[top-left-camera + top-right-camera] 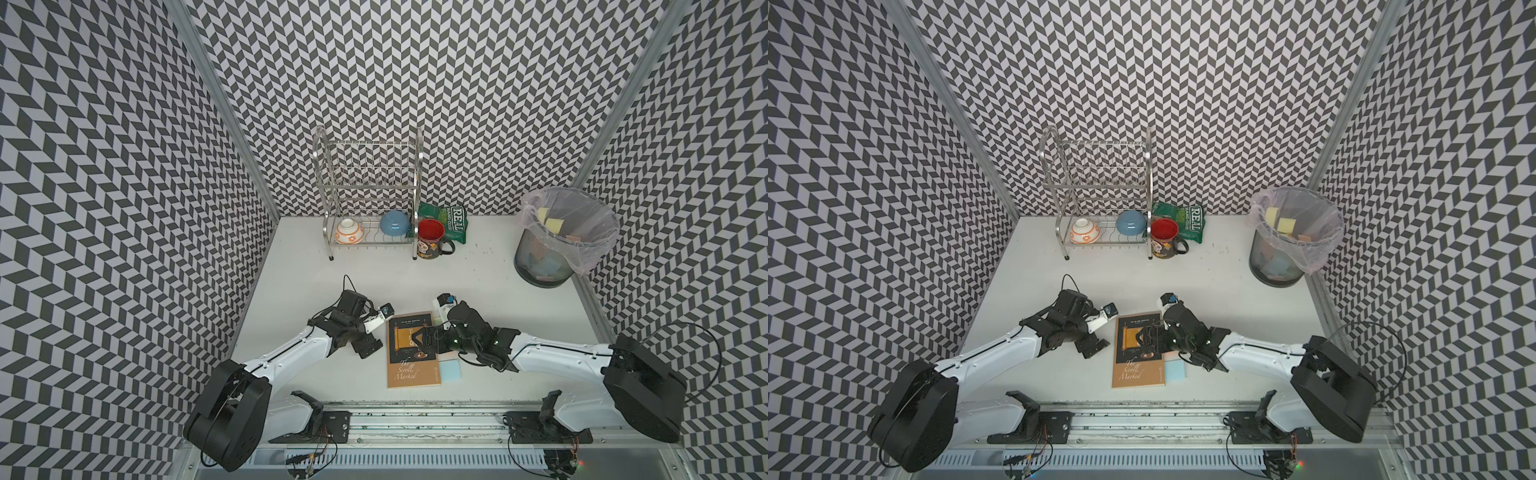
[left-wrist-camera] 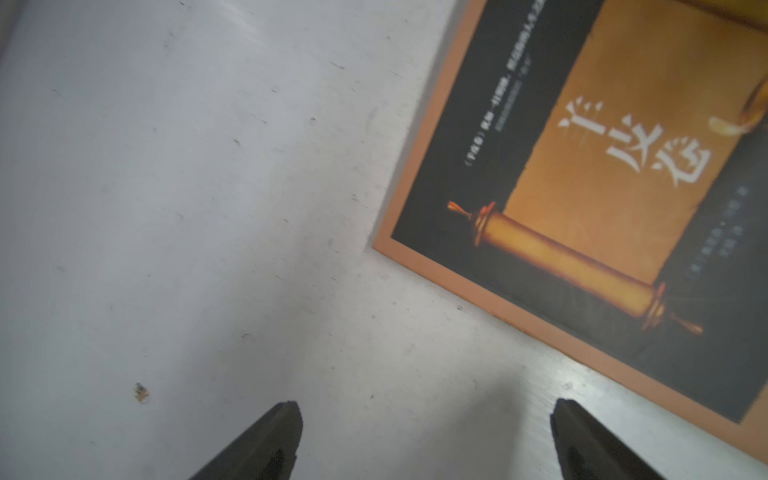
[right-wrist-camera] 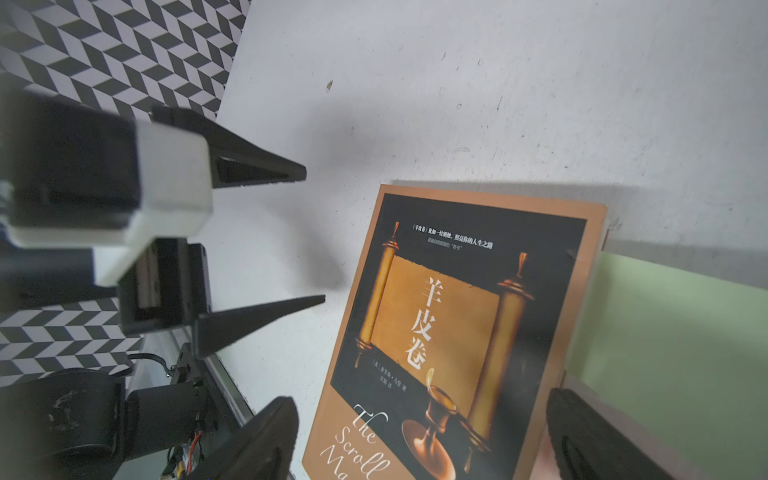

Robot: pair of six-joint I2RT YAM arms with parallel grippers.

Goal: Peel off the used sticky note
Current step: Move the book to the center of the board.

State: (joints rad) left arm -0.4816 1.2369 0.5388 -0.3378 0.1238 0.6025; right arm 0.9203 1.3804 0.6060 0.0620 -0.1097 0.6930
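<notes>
- While both arms hover low around the book (image 1: 413, 351), my feeds show it lying flat and cover-up on the white table (image 1: 519, 299), with the English title end toward the arm bases.
- Left gripper (image 2: 424, 407) has its jaws spread wide with nothing between them. It sits over bare table just off the book's far corner on the left arm's side.
- Right gripper (image 3: 422, 401) is spread open too, right above the cover. In its wrist view one finger (image 3: 274, 436) shows past the book's left-arm edge and the other sits by the opposite edge. I can't tell if it's touching the cover.
- Sticky notes line the book's right-arm edge, and neither gripper holds one:
- the blue sticky note (image 1: 450, 370) lies flat on the table right against that edge, near the title end
- a peach sticky note (image 1: 446, 356) is just past it, partly under the right arm
- the green sticky note (image 3: 685, 332) lies farther along the same edge.
- No idea which one counts as used.
- Well beyond the book's far edge there's a dish rack (image 1: 370, 199) with two bowls, plus a red mug (image 1: 432, 239) and a green snack bag (image 1: 446, 220) beside it.
- A lined bin (image 1: 561, 237) stands off past the book's far right-arm corner, with notes inside.
</notes>
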